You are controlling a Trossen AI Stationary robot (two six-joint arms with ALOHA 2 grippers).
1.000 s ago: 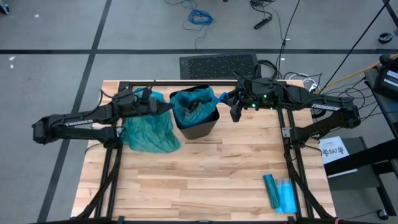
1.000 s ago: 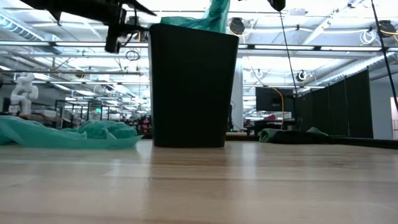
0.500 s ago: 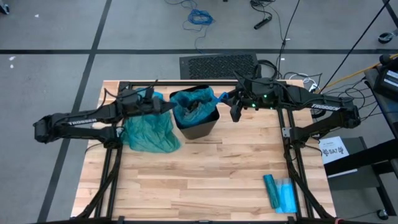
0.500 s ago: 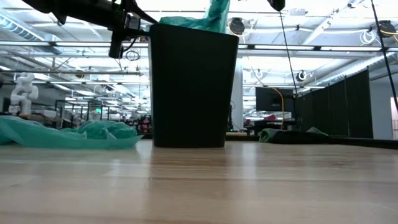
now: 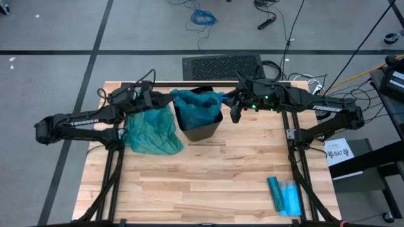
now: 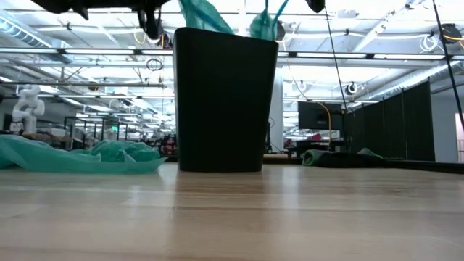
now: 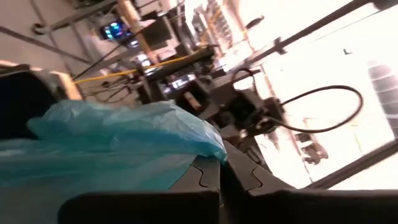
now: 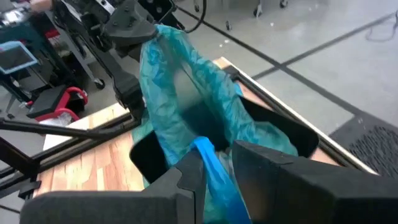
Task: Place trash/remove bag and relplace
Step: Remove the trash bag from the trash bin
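Black bin point(image 5: 201, 124) upright toward the far side of the wooden counter point(image 5: 214, 170), between the two arms. Teal bag point(image 5: 197, 106) seated in the bin, its top drawn up above the rim and stretched sideways between both hands. Left hand point(image 5: 154, 99) just off the bin's left side, above rim height, fingers closed tight on the bag's left edge; in the left wrist view, pale-blue film point(image 7: 112, 146) bunched right at the clamped fingertips. Right hand point(image 5: 235, 108) just off the bin's right side, fingers pinched on a twisted strip of the same bag's right edge; in the right wrist view, that strip point(image 8: 211, 168) running down between the two dark fingers, the bag's mouth held open and peaked beyond them toward the left hand point(image 8: 127, 28). From the low view, two teal peaks point(image 6: 203, 16) rising over the bin's rim point(image 6: 225, 35), one toward each hand. Bag's contents not visible; trash wads not to be made out in any view. Second teal bag point(image 5: 150, 129) crumpled flat on the counter to the left of the bin, beneath the left arm, touching neither hand. Flat blue-teal packet point(image 5: 284, 195) near the counter's front right corner, well apart from bin and hands.
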